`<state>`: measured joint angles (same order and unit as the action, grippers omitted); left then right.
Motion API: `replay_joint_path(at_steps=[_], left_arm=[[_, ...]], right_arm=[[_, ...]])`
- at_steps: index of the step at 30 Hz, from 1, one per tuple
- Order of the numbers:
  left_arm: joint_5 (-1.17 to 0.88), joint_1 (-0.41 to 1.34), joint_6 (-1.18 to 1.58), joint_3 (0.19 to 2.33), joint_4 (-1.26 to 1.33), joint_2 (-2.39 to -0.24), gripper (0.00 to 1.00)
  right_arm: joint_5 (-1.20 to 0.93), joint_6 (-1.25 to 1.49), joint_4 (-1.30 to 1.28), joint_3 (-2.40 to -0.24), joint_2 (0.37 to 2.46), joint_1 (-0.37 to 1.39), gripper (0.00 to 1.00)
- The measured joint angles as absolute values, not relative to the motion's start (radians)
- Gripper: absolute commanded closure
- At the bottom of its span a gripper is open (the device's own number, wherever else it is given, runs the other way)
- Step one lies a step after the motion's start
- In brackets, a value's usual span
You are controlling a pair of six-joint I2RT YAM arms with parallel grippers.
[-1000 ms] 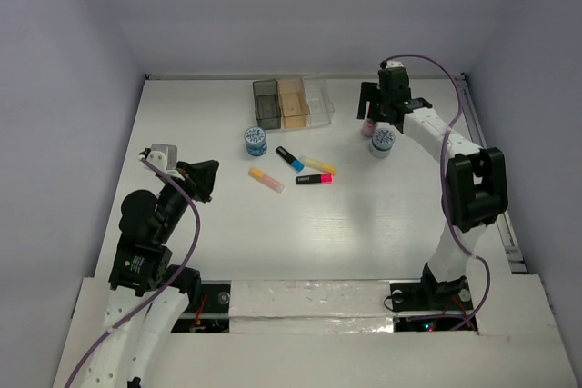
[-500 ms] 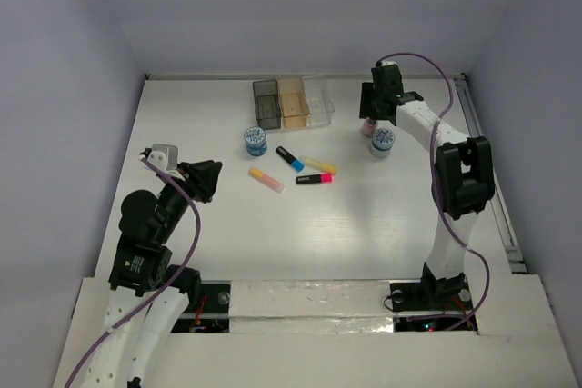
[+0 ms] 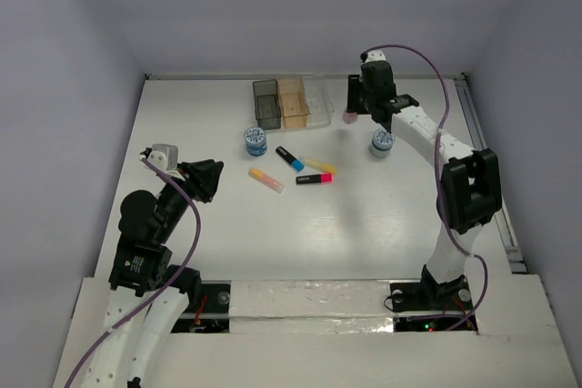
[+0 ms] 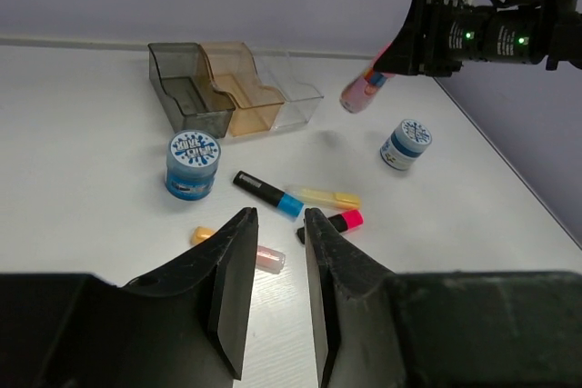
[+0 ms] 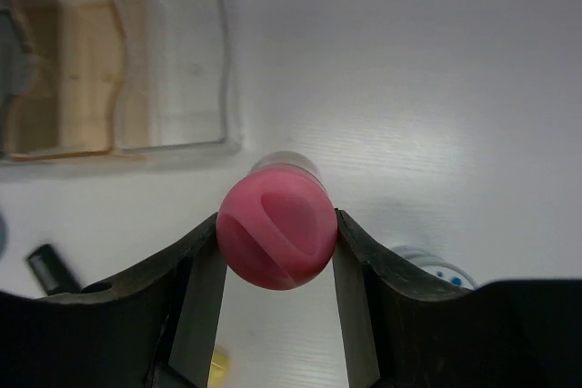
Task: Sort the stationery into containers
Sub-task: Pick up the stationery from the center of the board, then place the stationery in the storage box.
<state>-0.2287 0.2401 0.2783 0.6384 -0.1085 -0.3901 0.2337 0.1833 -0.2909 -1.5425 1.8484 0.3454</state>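
The white desk (image 3: 364, 224) has a soft sheen in front of the row of bins (image 3: 294, 123), and pale lilac walls (image 3: 309, 6) close it in on three sides.

Well in front of the bins and off to their left, the left hand (image 4: 277, 224) hovers released, its jaws a little apart with nothing between them. Nearer the bins lie four highlighters in a loose cluster:
- an orange-yellow one (image 3: 266, 179)
- a red-pink one (image 3: 314, 179)
- a yellow one (image 3: 320, 165)
- a blue one with a black end (image 3: 290, 159)

A blue-white tub (image 3: 255, 141) stands just in front of the dark grey bin (image 3: 266, 106). A second tub (image 3: 382, 142) stands well to the right of the row. The amber bin (image 3: 294, 102) sits in the middle and the clear bin (image 3: 318, 99) at the right end.

Just right of the clear bin, the right hand (image 5: 277, 223) is clenched on the pink stick (image 4: 359, 93), which hangs tilted above the desk.

In the right wrist view the stick shows end-on, so most of its length is hidden. A finger cuts off the second tub there, and only the black tip of one highlighter shows.
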Motion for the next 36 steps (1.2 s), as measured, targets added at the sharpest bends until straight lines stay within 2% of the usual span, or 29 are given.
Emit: replay_joint_path(at_steps=[8,20,30,36], left_arm=[[-0.229,0.240,0.278,0.638,-0.104,-0.402,0.70],[-0.224,0.240,0.277,0.638,-0.102,-0.413,0.67],[-0.224,0.234,0.274,0.638,-0.101,-0.425,0.66],[-0.229,0.233,0.271,0.638,-0.094,-0.436,0.65]], right_arm=[[0.142,0.214,-0.095,-1.631,1.870,0.387,0.78],[0.112,0.212,0.027,-2.002,2.262,0.387,0.77],[0.126,0.162,0.047,-2.012,2.313,0.413,0.77],[0.174,0.131,0.179,-1.950,2.318,0.436,0.77]])
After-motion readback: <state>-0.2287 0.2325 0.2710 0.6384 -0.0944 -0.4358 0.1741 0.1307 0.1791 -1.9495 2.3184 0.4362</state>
